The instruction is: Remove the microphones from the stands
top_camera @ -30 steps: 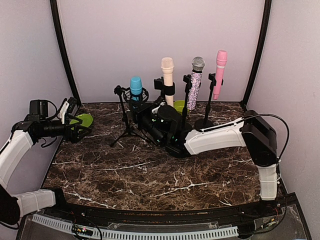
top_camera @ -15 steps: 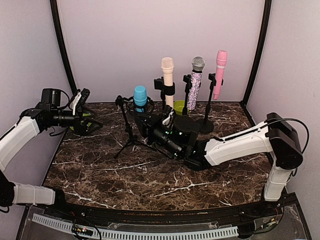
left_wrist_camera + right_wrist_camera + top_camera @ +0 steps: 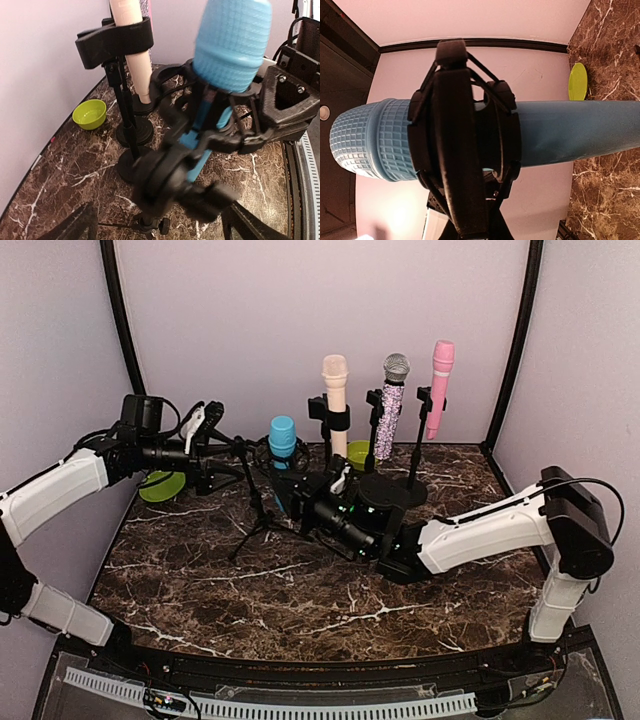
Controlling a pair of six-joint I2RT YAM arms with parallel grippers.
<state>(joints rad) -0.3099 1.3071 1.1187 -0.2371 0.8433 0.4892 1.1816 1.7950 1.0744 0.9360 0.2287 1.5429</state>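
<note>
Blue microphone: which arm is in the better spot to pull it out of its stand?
Left. The right gripper seems shut on the black mount around the blue microphone; the left gripper hangs open beside the stand.

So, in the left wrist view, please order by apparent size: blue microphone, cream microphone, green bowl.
1. Blue plastic microphone with gridded head; it is nearest the camera, which inflates it.
2. Cream cylindrical microphone, cropped at the top.
3. Lime-green round bowl.
</note>
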